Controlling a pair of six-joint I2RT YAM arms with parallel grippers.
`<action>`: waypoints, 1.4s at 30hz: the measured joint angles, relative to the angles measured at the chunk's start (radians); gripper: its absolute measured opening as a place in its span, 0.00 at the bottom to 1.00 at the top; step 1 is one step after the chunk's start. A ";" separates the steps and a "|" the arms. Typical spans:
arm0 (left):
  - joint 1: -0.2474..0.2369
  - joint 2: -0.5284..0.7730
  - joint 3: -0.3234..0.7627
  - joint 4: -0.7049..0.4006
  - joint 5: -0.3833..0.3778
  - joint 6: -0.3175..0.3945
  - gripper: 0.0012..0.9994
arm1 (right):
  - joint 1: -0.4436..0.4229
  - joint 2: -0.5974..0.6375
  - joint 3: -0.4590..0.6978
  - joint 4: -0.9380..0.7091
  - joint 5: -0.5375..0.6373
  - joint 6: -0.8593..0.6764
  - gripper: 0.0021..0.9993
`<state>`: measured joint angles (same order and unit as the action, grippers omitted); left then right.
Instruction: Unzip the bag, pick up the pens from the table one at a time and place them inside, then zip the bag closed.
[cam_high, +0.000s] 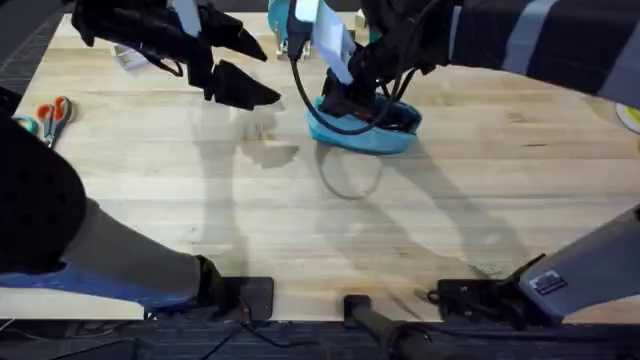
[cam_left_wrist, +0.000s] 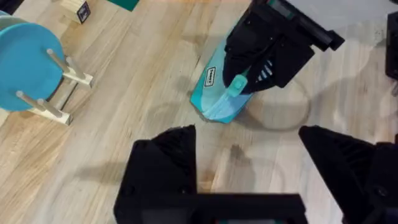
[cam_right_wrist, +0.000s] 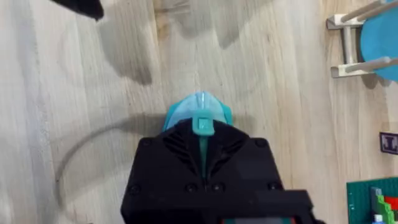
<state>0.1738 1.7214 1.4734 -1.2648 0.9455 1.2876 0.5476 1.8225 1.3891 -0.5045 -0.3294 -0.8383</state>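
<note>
Bag label (cam_left_wrist: 211, 76): a small white tag on the light blue pouch, print too small to read.
Right arm sticker (cam_high: 549, 283): white label, text illegible.

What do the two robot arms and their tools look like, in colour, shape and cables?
Both arms are matte black and light grey. The left tool has two broad, wedge-shaped black fingers. The right tool has a boxy black body with ribbed vents. Black cables loop along the right arm, which also carries a white panel.
</note>
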 joint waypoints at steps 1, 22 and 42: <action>0.000 0.000 0.000 0.000 0.000 0.000 0.99 | 0.000 0.000 0.000 0.000 0.000 0.000 0.03; 0.000 0.000 0.000 0.000 0.000 0.000 0.99 | 0.005 -0.073 0.003 -0.147 0.065 0.000 0.03; 0.000 0.000 0.000 0.002 0.000 0.000 0.99 | 0.008 -0.090 0.065 -0.241 0.085 0.048 0.03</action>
<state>0.1738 1.7211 1.4734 -1.2624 0.9455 1.2877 0.5560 1.7324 1.4544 -0.7456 -0.2443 -0.7900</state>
